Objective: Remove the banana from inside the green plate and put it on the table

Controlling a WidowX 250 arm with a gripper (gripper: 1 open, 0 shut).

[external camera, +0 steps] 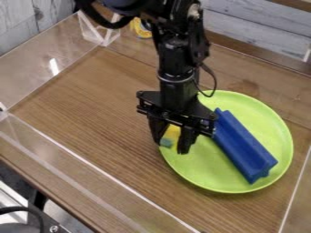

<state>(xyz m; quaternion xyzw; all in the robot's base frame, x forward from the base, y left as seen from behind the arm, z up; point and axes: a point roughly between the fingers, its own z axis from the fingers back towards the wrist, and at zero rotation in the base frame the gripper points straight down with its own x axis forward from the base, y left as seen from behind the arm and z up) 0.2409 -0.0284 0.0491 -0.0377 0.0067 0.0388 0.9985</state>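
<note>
Gripper (177, 139) pointing straight down from black arm (179, 55), hanging over near-left rim of green plate (270, 123). Fingers (163, 136) partly spread, clamping banana (175, 138) between them. Banana showing as small yellow piece in gap between fingers, darker greenish bit at lower end near left finger tip; whether lifted off plate or touching it, cannot tell. Fingertips sitting right at plate's left edge, over boundary with table (85, 100). Blue ridged block (243, 144) lying inside plate just beside right finger, running diagonally away toward lower right, apart from banana. Wood-grain table spreading out left of and beyond fingers, clear acrylic wall (49, 55) standing well apart on far left side.
</note>
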